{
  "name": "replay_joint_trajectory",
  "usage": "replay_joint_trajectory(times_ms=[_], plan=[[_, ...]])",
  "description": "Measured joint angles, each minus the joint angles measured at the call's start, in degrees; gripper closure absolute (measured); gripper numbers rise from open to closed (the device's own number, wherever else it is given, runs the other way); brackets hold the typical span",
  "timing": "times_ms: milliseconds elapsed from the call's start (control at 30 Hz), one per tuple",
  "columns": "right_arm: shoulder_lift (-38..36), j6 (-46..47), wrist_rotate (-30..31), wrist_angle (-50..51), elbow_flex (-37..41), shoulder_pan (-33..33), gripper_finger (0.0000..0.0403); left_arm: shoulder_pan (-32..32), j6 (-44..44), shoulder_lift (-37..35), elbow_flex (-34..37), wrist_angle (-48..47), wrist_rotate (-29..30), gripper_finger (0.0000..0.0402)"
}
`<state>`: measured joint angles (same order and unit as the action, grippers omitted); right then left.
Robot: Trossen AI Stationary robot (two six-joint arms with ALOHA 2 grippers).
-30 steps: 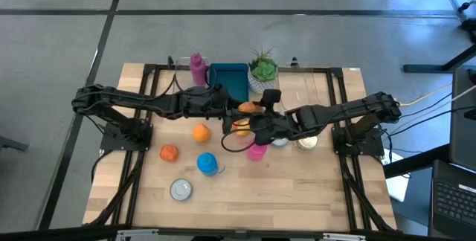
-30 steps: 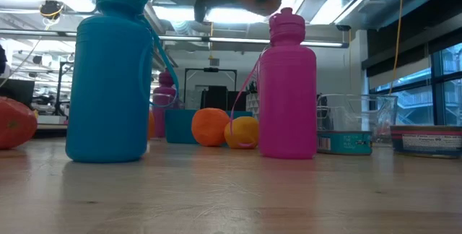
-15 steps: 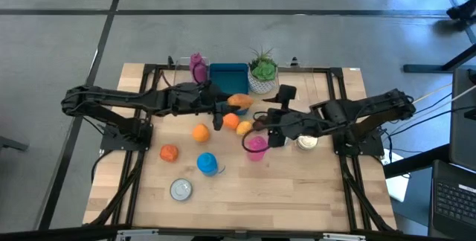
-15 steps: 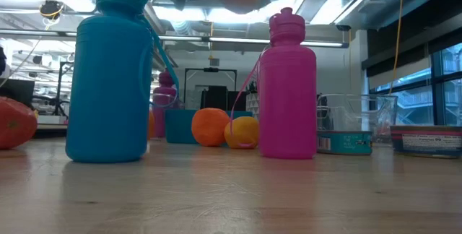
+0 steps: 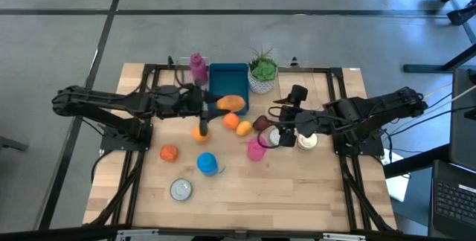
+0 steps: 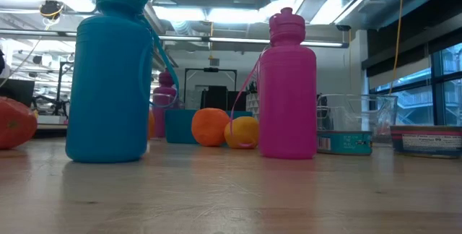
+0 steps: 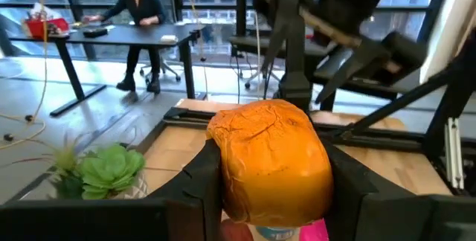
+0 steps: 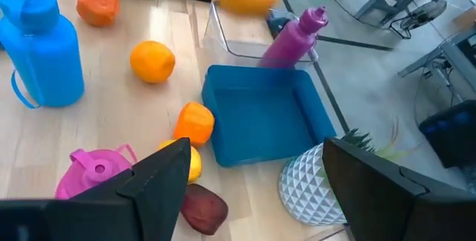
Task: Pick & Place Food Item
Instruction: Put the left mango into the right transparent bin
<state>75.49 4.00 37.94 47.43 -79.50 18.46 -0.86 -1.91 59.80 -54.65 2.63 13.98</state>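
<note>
- The left gripper (image 5: 220, 105) is clamped on the orange food item (image 5: 232, 102), held above the blue bin's (image 5: 229, 77) near edge.
- The right gripper (image 5: 274, 126), fingers apart and empty, hangs beside the pink bottle (image 5: 255, 149), near the dark red fruit (image 5: 262, 123).
- Bare wood lies along the table's (image 5: 297, 196) front edge.

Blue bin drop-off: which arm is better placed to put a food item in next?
Left. Its gripper is shut on the orange food item, held up right at the blue bin. The right gripper is open, holds nothing, and sits farther off near the pink bottle.
</note>
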Motion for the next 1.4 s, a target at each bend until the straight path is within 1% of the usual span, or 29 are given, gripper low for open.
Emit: replay_joint_trajectory(times_ms=[67, 133, 300, 400, 500, 600, 667, 800, 967, 1167, 1300, 1400], plan=[[-3.04, 0.14, -0.15, -4.25, 4.64, 0.0, 0.0103, 0.02, -0.09, -2.5, 1.44, 0.66, -0.02, 0.0262], [-6.61, 0.09, -1.95, -10.11, 9.88, -0.02, 0.0106, 0.02, 0.11, -5.42, 4.06, 2.94, -0.03, 0.0262], [-15.91, -0.21, -8.92, -26.7, 23.48, -0.99, 0.0114, -0.32, 0.2, -12.62, 13.51, 11.71, -2.24, 0.0262], [-19.99, -0.34, -13.54, -37.12, 30.72, -2.12, 0.0116, -0.7, -0.02, -15.5, 19.79, 17.27, -4.33, 0.0262], [-22.14, -0.12, -20.12, -49.24, 37.29, -3.83, 0.0117, -1.12, 0.69, -16.31, 25.66, 25.21, -8.27, 0.0263], [-22.26, 1.99, -27.55, -59.23, 42.5, -6.43, 0.0117, -1.16, 3.31, -15.65, 29.92, 32.91, -12.46, 0.0263], [-21.74, 4.38, -30.91, -63.68, 44.92, -8.53, 0.0117, -0.85, 5.03, -14.55, 31.02, 35.43, -12.69, 0.0263], [-20.56, 9.22, -35.31, -67.53, 47.09, -12.41, 0.0117, 0.37, 8.42, -11.46, 30.7, 36.72, -11.08, 0.0263], [-18.9, 13.76, -41.06, -69.74, 47.4, -16.63, 0.0117, 3.25, 14.66, -5.74, 26.44, 35.37, -6.35, 0.0263], [-17.17, 19.7, -49.18, -72.03, 47.42, -20.77, 0.0117, 7.49, 23.86, 1.24, 17.15, 28.13, 1.58, 0.0263], [-16.13, 21.49, -52.6, -72.78, 47.42, -22.79, 0.0117, 10.78, 29.88, 5.8, 10.57, 22.96, 8.22, 0.0262], [-15.59, 22.59, -54.56, -74.0, 47.42, -24.0, 0.0117, 12.86, 33.76, 9.2, 5.86, 19.65, 11.7, 0.0261]])
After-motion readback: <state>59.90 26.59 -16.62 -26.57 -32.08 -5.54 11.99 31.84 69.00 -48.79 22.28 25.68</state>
